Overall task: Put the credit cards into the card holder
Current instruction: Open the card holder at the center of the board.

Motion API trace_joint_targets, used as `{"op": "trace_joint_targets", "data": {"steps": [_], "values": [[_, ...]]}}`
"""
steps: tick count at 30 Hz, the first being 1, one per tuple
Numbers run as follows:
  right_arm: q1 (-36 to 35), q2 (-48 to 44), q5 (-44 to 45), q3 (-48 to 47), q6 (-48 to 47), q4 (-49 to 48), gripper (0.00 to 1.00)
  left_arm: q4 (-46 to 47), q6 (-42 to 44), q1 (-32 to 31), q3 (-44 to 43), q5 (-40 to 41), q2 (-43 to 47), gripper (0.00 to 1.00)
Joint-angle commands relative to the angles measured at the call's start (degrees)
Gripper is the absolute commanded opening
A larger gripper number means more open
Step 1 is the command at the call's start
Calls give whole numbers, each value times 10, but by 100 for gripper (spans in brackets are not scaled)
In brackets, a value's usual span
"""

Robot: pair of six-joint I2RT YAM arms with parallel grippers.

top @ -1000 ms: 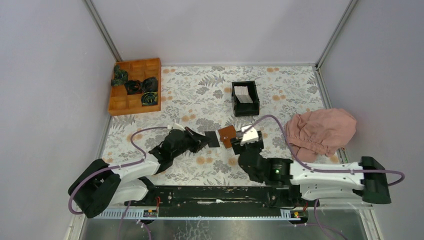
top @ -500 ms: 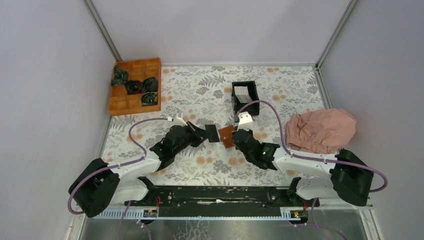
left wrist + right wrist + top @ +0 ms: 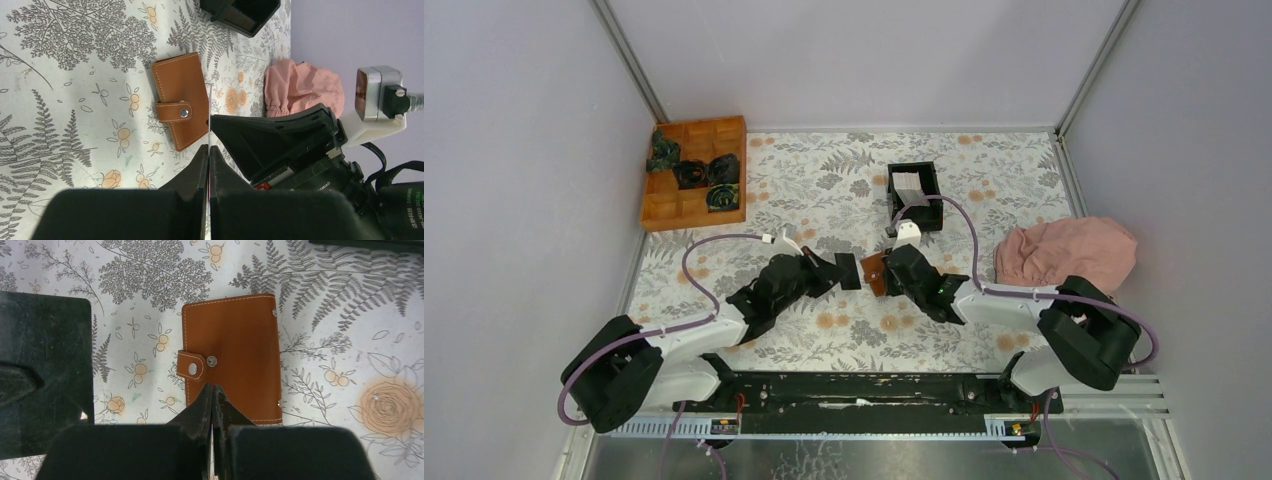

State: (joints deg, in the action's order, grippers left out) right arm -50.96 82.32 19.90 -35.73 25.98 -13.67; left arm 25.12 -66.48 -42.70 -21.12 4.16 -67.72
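The card holder [image 3: 875,272] [image 3: 181,107] [image 3: 231,355] lies shut and flat on the floral cloth, a reddish-brown wallet with its snap strap unfastened. My left gripper [image 3: 837,270] [image 3: 208,148] is shut on a thin dark card [image 3: 851,271] [image 3: 47,365], which stands just left of the card holder and shows edge-on in the left wrist view. My right gripper [image 3: 892,273] [image 3: 213,387] is shut with nothing between its fingers. Its tips sit at the card holder's right side, just below the strap. White credit cards [image 3: 908,185] stand in the black box [image 3: 930,200].
An orange wooden tray [image 3: 664,207] with dark green bundles sits at the back left. A pink cloth heap [image 3: 1064,255] [image 3: 300,87] lies at the right. The black box [image 3: 240,12] stands just behind the card holder. Grey walls close in both sides.
My right arm has swung forward and left, bringing its gripper to the card holder, and its jaws have gone from open to shut. The left gripper has shifted slightly, still holding the card.
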Motion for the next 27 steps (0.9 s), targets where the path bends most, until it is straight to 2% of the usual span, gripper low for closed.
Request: {"op": "trace_joint_targets", "data": {"steps": [1, 16, 27], "values": [[12, 21, -41, -18, 17, -47, 0, -16, 32, -8, -16, 28, 0, 0], [21, 66, -69, -23, 21, -91, 0, -28, 51, -34, -27, 45, 4, 0], [21, 67, -96, -21, 18, -133, 0, -38, 55, -39, -32, 63, 12, 0]]}}
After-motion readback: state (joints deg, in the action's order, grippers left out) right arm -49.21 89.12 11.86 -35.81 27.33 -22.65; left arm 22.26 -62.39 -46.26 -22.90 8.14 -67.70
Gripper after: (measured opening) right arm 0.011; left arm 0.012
